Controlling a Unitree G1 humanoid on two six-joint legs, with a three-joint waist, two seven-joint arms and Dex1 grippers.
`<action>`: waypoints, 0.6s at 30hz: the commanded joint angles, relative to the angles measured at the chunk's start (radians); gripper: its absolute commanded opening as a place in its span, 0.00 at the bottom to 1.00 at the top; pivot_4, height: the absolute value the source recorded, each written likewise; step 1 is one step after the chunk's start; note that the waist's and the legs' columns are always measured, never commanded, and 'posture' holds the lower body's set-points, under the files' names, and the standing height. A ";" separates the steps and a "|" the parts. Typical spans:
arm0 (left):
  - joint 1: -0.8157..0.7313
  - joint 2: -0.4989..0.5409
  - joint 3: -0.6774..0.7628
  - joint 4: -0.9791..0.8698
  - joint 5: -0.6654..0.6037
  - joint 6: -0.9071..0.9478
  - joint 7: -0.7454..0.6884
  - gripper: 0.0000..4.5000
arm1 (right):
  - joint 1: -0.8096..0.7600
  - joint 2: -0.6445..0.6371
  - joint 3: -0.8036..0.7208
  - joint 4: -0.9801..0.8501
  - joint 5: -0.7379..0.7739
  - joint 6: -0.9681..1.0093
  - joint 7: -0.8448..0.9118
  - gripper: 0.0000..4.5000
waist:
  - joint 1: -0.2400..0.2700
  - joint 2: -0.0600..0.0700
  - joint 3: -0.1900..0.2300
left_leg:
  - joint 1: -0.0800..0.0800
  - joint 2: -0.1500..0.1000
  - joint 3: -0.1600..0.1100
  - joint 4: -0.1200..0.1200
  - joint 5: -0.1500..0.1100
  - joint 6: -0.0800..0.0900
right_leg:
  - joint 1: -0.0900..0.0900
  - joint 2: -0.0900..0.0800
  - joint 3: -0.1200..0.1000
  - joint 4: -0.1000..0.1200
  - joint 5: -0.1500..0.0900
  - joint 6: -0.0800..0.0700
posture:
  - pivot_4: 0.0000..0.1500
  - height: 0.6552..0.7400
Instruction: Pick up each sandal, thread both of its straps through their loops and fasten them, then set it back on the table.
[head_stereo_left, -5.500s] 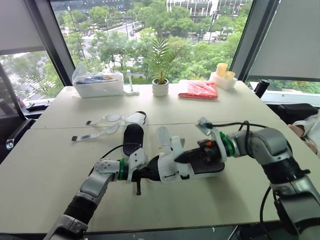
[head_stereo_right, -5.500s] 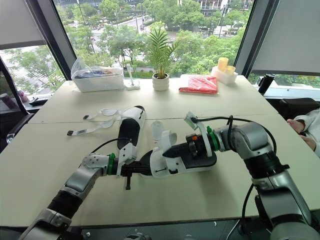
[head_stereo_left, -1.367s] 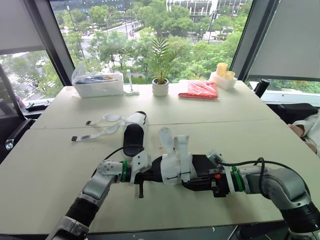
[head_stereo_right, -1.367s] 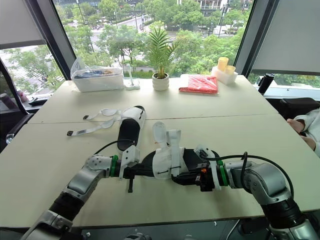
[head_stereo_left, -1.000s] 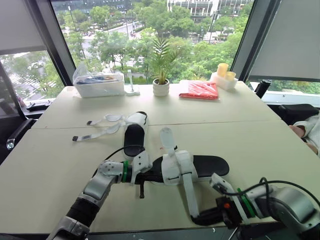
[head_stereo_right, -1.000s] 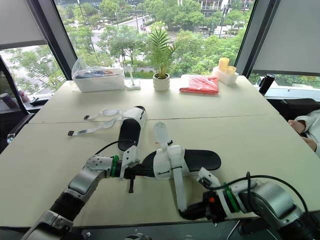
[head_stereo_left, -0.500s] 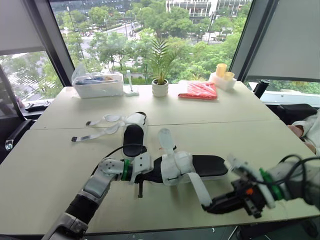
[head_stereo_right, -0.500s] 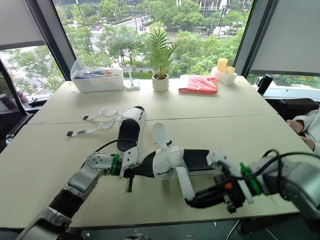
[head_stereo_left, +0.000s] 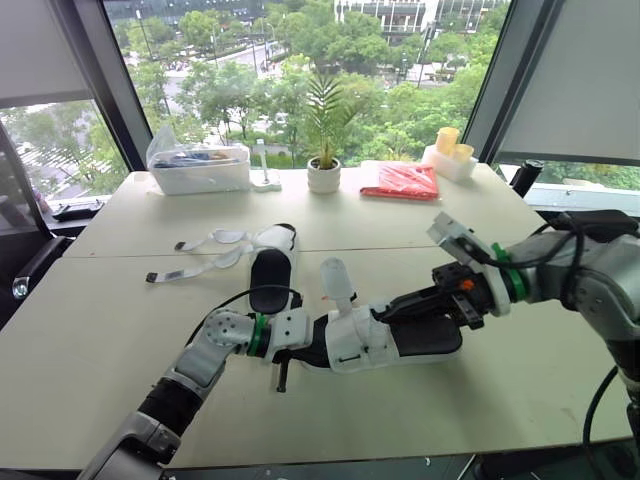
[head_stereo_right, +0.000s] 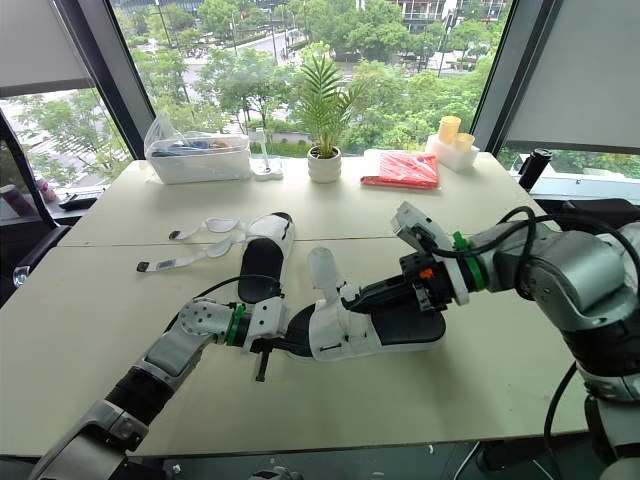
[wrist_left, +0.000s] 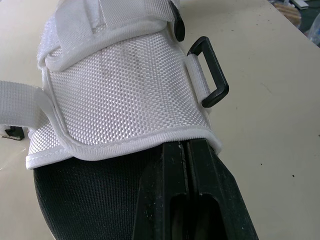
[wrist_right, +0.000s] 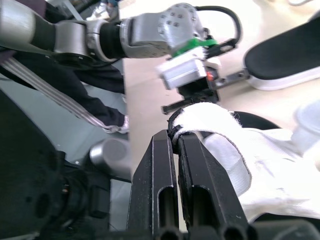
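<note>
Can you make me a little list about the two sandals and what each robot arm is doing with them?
near sandal: between the two arms, low at the table
left end effector: shut on one end of the near sandal
right end effector: shut on the white strap of the near sandal
far sandal: flat on the table, straps loose and spread out
far sandal fastened: not yet

Surface: beige table (head_stereo_left: 110, 310)
Middle: sandal (head_stereo_left: 268, 272), straps (head_stereo_left: 213, 238) loose
Far edge: bin (head_stereo_left: 198, 170), plant (head_stereo_left: 323, 172), red packet (head_stereo_left: 398, 182)
</note>
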 joint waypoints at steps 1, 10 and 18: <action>0.048 0.020 -0.082 0.076 0.096 0.019 -0.019 0.00 | -0.067 0.052 0.014 0.103 -0.088 -0.085 0.014 0.01 | -0.002 0.002 -0.002 | 0.000 0.000 0.000 0.000 0.000 0.000 | 0.000 0.000 0.000 0.000 0.000 0.000 | 1.00 1.00; 0.061 0.022 -0.088 0.064 0.099 0.014 -0.025 0.00 | -0.160 0.191 0.091 0.357 -0.299 -0.266 0.032 0.01 | -0.002 0.003 -0.003 | 0.001 0.000 0.000 0.000 0.000 0.000 | 0.000 0.000 0.000 0.000 0.001 0.002 | 1.00 1.00; 0.073 0.024 -0.090 0.048 0.098 0.019 -0.021 0.00 | -0.198 0.292 0.129 0.587 -0.449 -0.400 0.044 0.01 | -0.003 0.004 -0.003 | 0.001 -0.001 0.000 0.000 0.000 0.000 | 0.000 0.001 0.001 0.001 0.002 0.003 | 1.00 1.00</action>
